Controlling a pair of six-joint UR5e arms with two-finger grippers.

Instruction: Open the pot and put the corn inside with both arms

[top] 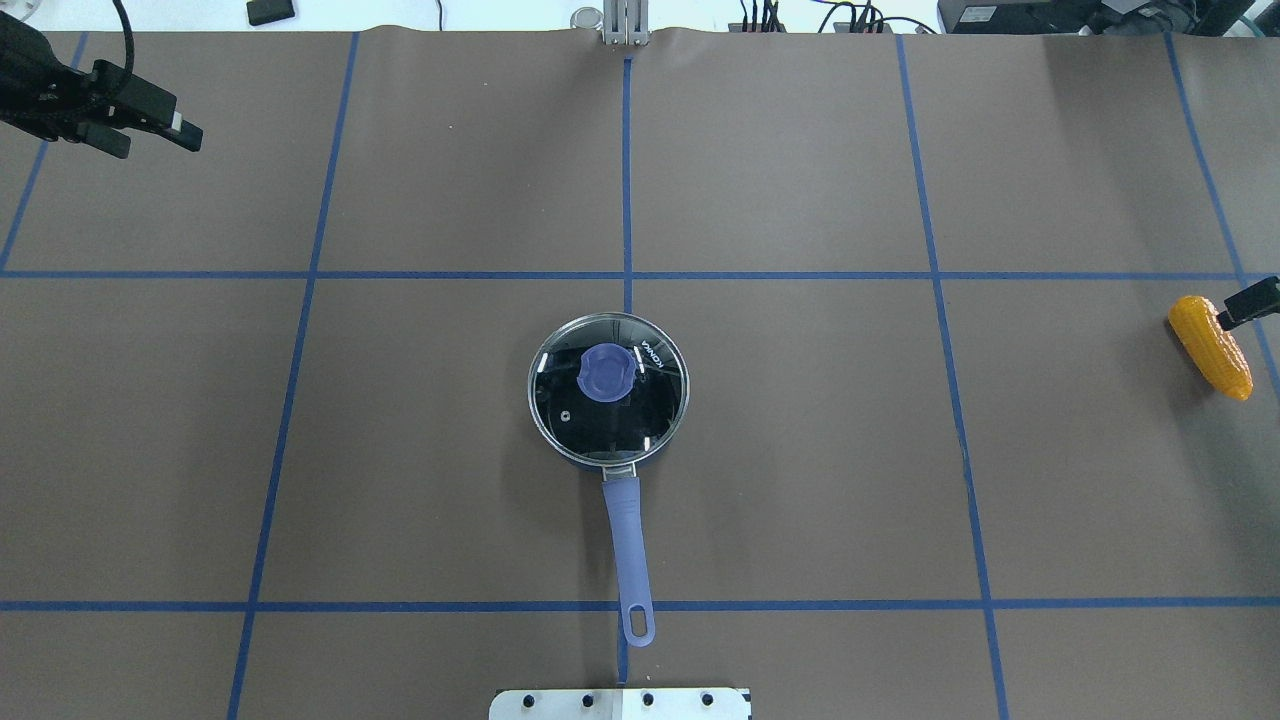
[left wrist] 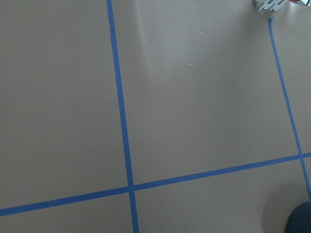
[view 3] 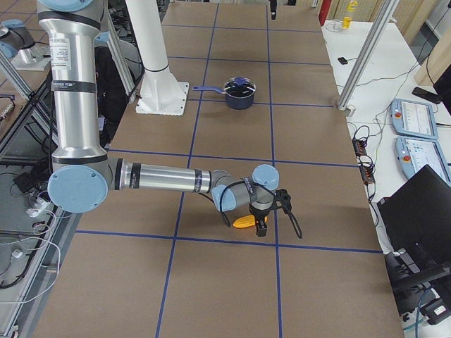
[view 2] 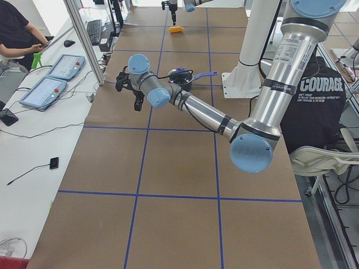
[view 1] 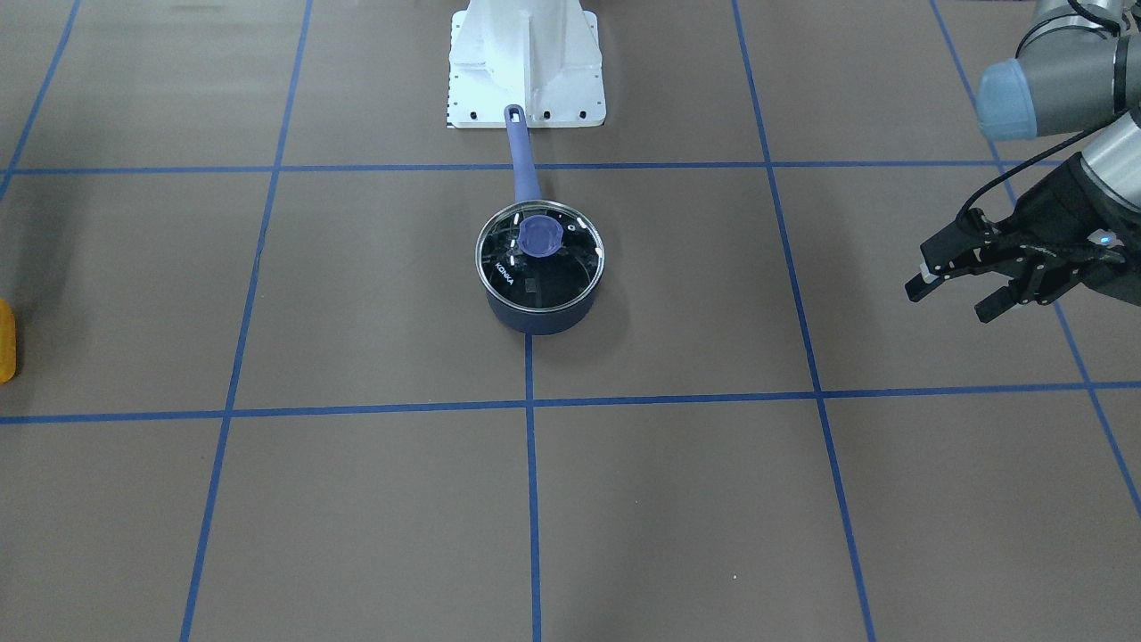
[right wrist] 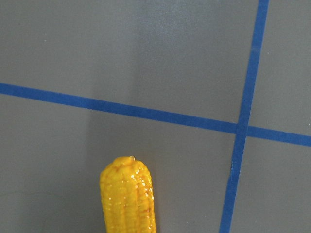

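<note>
Zero steps were done: lid [top: 600, 412] sat on pot [view 1: 541, 319] mid-frame, corn [top: 1211, 346] lay at overhead's right edge; left gripper [view 1: 950, 301] gaped empty; right gripper [top: 1248, 301] gaped empty too, above the corn.

Right wrist cam: I'm looking straight down on the corn [right wrist: 127, 196]. Only its rounded tip end is showing, yellow-orange with glossy kernels, poking up from the bottom edge slightly left of centre. The rest is running out of frame. It's lying on the grey-brown table [right wrist: 63, 43]. Two blue tapes are crossing to the right of the corn: the long tape line [right wrist: 121, 109], sloping gently down rightward, and the steep tape line [right wrist: 252, 63], running top to bottom. The corn tip is sitting below the long tape line, apart from it, and left of the steep tape line.
</note>
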